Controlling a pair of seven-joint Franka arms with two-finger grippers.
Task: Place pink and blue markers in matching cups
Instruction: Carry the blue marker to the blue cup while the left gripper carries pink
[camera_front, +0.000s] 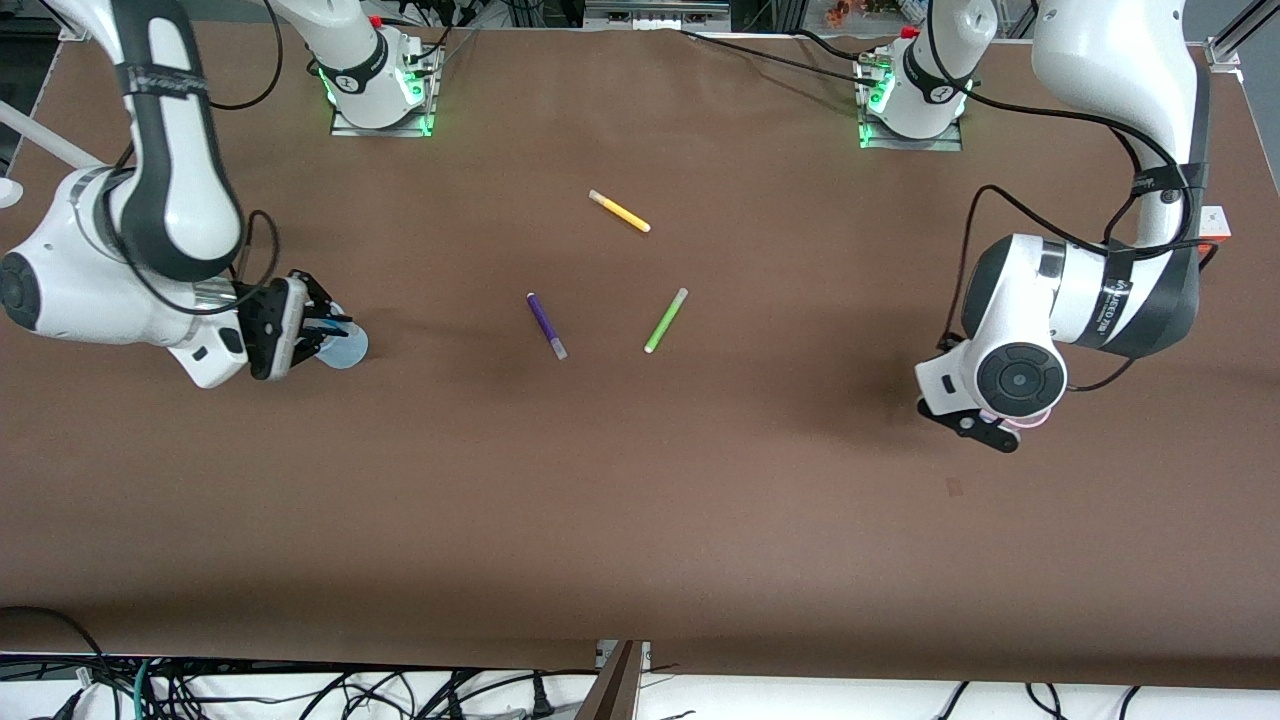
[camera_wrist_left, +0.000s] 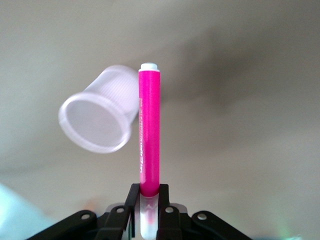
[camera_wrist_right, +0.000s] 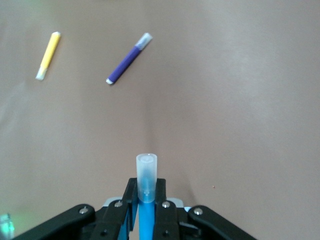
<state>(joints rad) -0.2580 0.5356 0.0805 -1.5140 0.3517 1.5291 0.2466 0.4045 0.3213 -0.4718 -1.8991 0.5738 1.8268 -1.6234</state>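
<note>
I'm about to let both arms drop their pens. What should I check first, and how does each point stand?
1. Left gripper shut on the slim magenta-pink marker: ok.
2. Right gripper shut on the slim sky-blue marker: ok.
3. Pink marker over the mouth of the pale pink translucent cup: not ok, it shows beside the mouth.
4. Blue marker over the pale blue translucent cup: cannot tell.
5. Purple marker, green marker and yellow marker apart from both cups: ok.
</note>
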